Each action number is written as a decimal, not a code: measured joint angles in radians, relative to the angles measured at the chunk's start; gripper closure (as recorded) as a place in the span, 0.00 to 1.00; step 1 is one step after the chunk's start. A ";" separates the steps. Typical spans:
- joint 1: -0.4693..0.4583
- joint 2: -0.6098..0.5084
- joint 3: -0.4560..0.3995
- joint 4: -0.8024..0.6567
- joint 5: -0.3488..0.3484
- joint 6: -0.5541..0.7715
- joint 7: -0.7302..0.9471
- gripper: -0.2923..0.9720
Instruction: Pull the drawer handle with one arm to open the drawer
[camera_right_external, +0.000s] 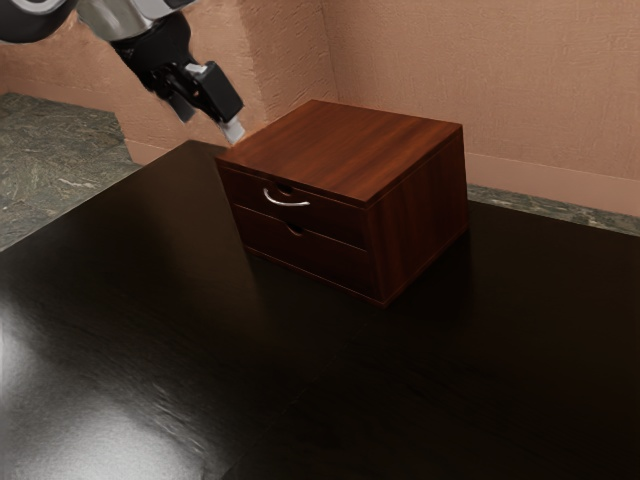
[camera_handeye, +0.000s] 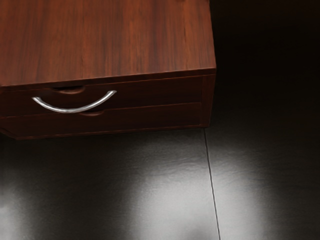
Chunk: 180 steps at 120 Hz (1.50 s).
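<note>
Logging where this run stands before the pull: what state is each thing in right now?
Upper drawer: shut.
Lower drawer: shut.
Handle: untouched, nothing on it.
Pincer: in the air, apart from the handle.

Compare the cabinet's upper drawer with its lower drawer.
The upper drawer carries a curved silver handle; the lower drawer shows none. The upper drawer sits right under the cabinet top; the lower drawer sits nearest the table. Shared: the same dark reddish wood, a small notch at the top edge, and fronts that look flush, both shut.
</note>
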<state>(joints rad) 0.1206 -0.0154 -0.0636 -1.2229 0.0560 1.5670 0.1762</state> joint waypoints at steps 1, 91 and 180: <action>0.000 -0.003 0.000 0.001 0.000 -0.001 0.000 0.23; -0.310 -0.210 0.099 -0.482 0.112 -0.064 0.825 0.23; -0.215 -0.227 0.325 -0.565 0.241 0.259 1.185 0.23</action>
<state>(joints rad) -0.0939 -0.2421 0.2610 -1.7882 0.2973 1.8261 1.3609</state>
